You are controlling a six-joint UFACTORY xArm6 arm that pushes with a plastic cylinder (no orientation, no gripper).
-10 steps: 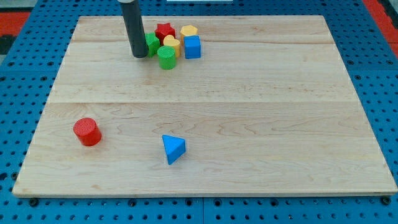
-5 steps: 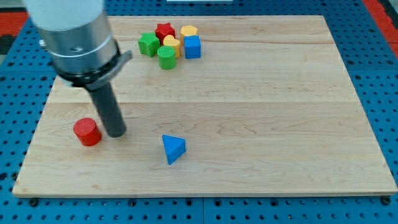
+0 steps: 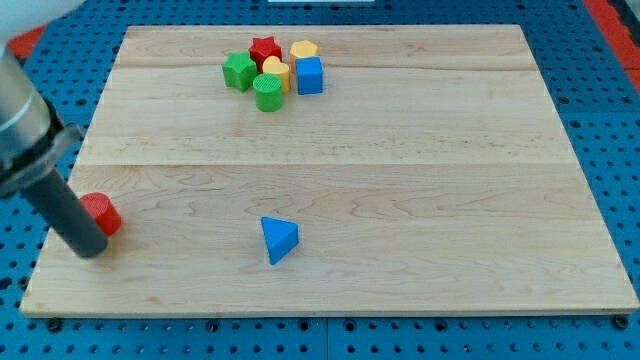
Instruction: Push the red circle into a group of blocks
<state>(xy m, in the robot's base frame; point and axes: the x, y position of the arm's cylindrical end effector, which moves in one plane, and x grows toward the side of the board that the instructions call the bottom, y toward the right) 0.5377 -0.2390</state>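
My tip (image 3: 92,250) sat at the near left of the counter (image 3: 400,200), touching the near-left side of the red circle (image 3: 102,213); this tool was a plain rod, holding nothing. Far off, a group clustered: green star (image 3: 238,71), red star (image 3: 265,49), two yellow blocks (image 3: 304,50) (image 3: 276,71), blue cube (image 3: 310,75), green cylinder (image 3: 267,92). A blue triangle (image 3: 278,239) lay near, alone.

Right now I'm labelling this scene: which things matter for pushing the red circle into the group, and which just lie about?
In the job:
red circle
my tip, at its lower left
group: green star, red star, yellow blocks, green cylinder, blue cube

Lying about:
blue triangle
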